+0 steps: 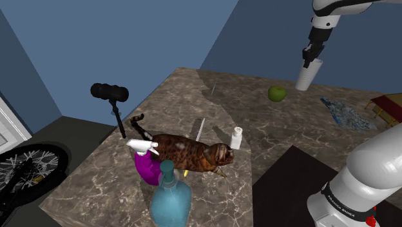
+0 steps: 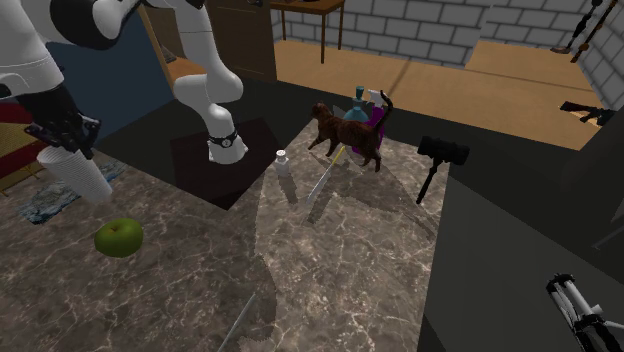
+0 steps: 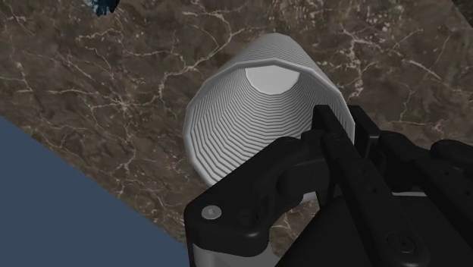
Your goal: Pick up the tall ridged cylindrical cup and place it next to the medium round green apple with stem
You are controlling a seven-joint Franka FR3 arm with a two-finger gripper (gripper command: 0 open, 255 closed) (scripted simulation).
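Brown veined marble covers the table (image 1: 270, 135) I am working over, with blue walls behind it and a black area beyond their edges. The jaws are clamped on the white ridged cup (image 1: 308, 75) at its upper end, and the cup hangs from them, tilted and, as far as I can judge, clear of the table. In the wrist view the black fingers (image 3: 333, 140) pinch its wall near the rim, and I seem to look down its hollow inside toward the closed far end. The green apple (image 1: 277, 93) rests on the table just beside the cup, a little to the shoulder view's left and lower, and nothing lies between the two. Well apart, toward the shoulder view's near left, stand a brown cat figure (image 1: 193, 153), a purple spray bottle (image 1: 171, 197) and a small white shaker (image 1: 236, 137). I take the cup to be light, thin-walled and somewhat yielding, so a rim pinch could flex it or let it swing. The ridges should give the pads some bite against slipping. Being tall, it will tip easily, so I would want it upright with its base flat on the marble before the jaws part, close to the apple without nudging it, since the round fruit would roll.
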